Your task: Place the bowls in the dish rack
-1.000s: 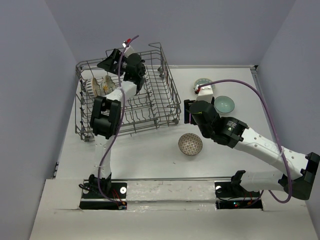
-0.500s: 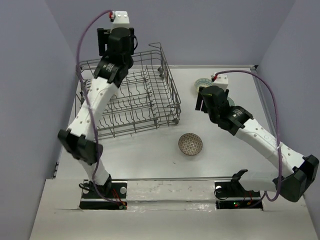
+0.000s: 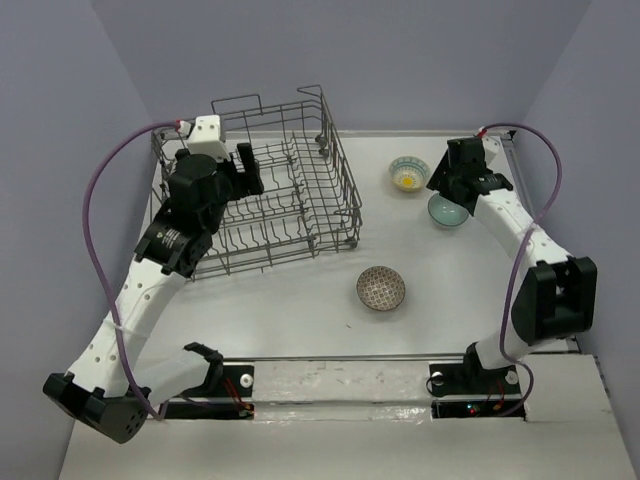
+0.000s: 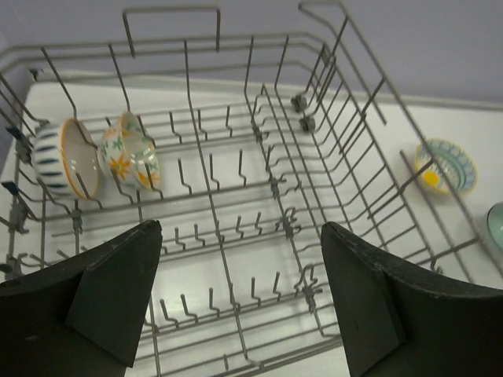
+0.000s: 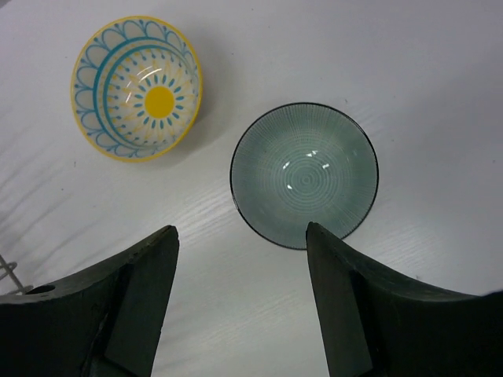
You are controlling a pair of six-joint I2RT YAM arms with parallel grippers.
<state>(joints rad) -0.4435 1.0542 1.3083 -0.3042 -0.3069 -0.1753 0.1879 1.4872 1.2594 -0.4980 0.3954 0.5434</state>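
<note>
Left gripper: released, jaws wide, nothing between them; hangs over the dish rack, looking down into it.
Right gripper: released, jaws apart, empty; hovers over the far right of the surface.
Bowls in rack: two, on edge between tines at the rack's left end: striped cream bowl and flowered bowl, just beside each other.
Bowls on surface: three, all upright: teal bowl, yellow flower bowl, brown-patterned bowl.
Key relation: teal bowl sits almost straight below the right gripper, offset toward one finger; in the wrist view its near rim falls between the jaws.
Long axis: none, the bowl is round; any rim point would do.
Nearer arm: right, for both teal and yellow; brown-patterned bowl lies well apart, nearer the arm bases.
Rack direction: well to the left of the teal bowl.
Likely step: descend and pinch the teal rim.
Progress: roughly two of five loaded.
</note>
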